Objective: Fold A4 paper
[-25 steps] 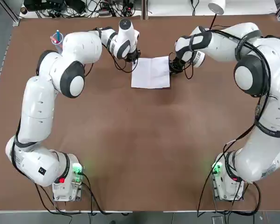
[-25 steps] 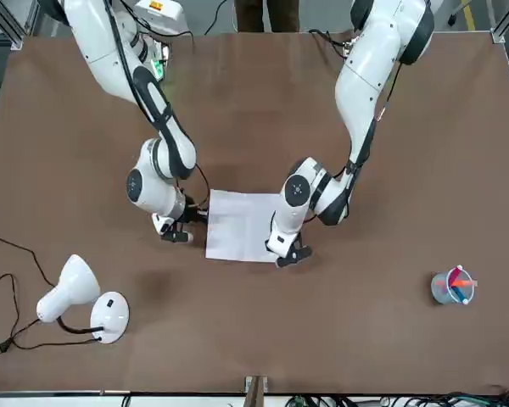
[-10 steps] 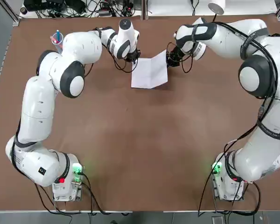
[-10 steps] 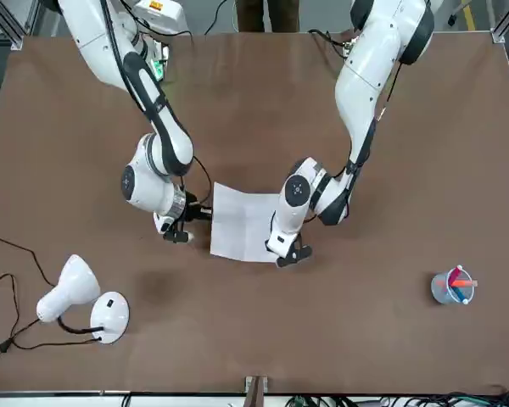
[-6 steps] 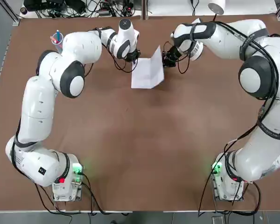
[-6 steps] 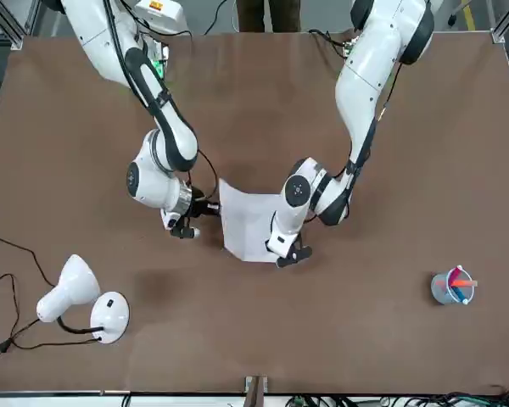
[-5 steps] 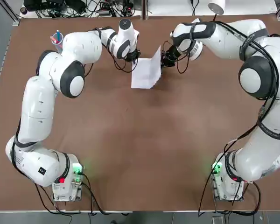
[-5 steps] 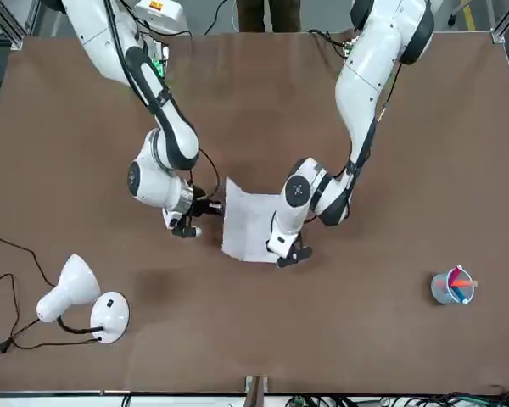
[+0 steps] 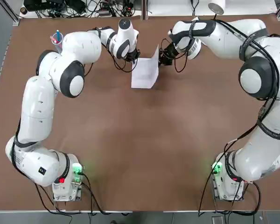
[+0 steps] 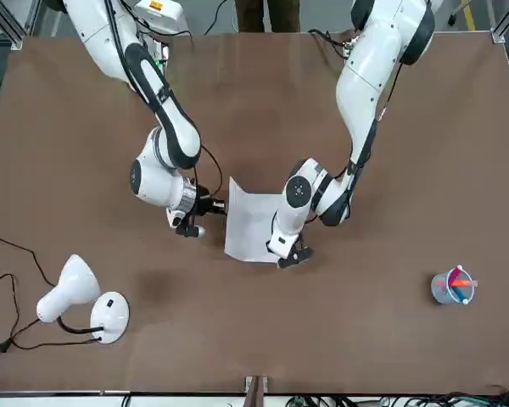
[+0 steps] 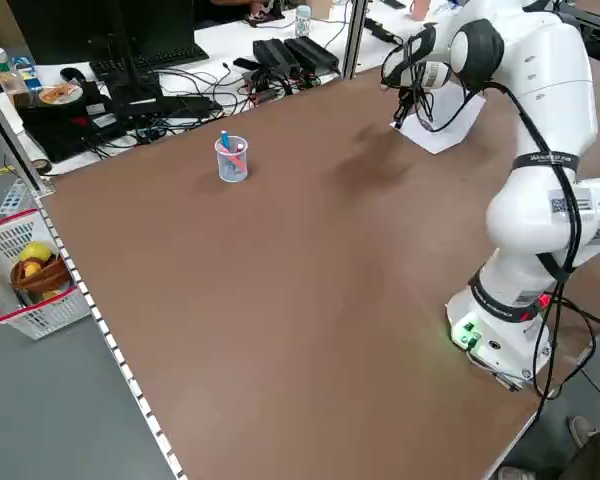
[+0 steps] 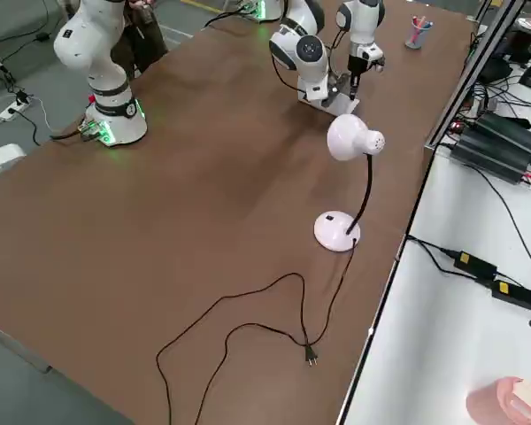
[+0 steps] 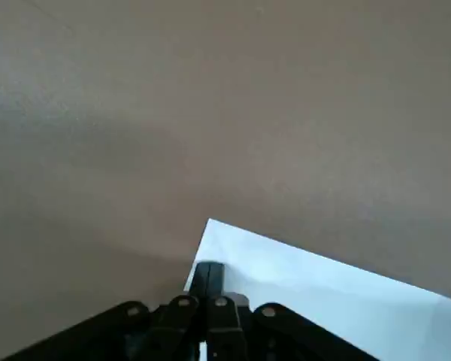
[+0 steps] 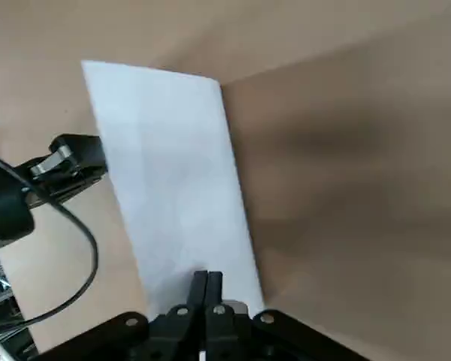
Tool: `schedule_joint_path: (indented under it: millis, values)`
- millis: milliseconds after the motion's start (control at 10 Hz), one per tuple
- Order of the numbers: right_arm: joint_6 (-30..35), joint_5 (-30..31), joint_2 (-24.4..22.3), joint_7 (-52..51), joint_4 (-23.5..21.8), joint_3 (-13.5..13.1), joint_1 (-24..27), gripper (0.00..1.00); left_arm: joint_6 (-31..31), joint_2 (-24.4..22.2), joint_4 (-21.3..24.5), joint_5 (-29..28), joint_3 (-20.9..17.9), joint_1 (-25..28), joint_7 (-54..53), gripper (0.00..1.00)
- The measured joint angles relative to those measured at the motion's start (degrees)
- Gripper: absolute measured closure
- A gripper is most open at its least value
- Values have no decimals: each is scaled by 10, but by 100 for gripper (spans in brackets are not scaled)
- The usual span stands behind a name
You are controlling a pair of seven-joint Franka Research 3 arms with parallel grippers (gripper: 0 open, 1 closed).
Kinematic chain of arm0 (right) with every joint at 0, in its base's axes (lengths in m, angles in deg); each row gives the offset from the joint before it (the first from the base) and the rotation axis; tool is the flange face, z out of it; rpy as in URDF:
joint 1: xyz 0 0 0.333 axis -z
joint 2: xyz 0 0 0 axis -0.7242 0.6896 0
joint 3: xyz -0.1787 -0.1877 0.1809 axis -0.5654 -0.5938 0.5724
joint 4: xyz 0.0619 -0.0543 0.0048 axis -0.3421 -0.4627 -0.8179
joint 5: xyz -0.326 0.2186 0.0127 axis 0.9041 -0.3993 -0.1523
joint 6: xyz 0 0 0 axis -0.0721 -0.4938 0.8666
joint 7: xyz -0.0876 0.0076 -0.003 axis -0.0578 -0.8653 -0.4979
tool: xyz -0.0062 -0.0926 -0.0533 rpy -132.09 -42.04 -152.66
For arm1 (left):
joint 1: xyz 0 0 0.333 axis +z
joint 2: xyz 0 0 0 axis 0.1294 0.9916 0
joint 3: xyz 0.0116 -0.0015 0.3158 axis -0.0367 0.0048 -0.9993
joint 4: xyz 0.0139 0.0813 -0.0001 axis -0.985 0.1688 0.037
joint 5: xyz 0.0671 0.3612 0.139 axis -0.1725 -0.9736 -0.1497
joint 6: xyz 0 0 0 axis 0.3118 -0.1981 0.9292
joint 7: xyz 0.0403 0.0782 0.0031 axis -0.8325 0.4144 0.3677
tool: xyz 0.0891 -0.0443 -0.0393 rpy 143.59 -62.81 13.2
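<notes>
From overhead, we see only part of the left gripper (image 9: 135,57) under its own white wrist, which also covers the A4 paper's (image 9: 146,72) nearest corner. The lamp (image 9: 217,6) at the table's far edge is cut off, only part of its shade showing. In the left side view, the paper's far half lies behind the left arm (image 11: 540,60). What the cup (image 10: 451,287) near the table's corner holds is a few pens. A person (image 10: 267,14) beyond the table shows only as legs.

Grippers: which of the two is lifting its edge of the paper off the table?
The right gripper: shut on the A4 paper, it raises that edge. The left gripper pins the opposite corner flat on the table.
</notes>
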Motion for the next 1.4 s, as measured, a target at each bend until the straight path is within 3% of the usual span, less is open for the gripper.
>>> schedule_joint_path:
  millis: [1400]
  values:
    - [-55, -10, 92, -10, 45, 11, -63, 99, 0, 0, -1, -10, -2, 0, -22, 99]
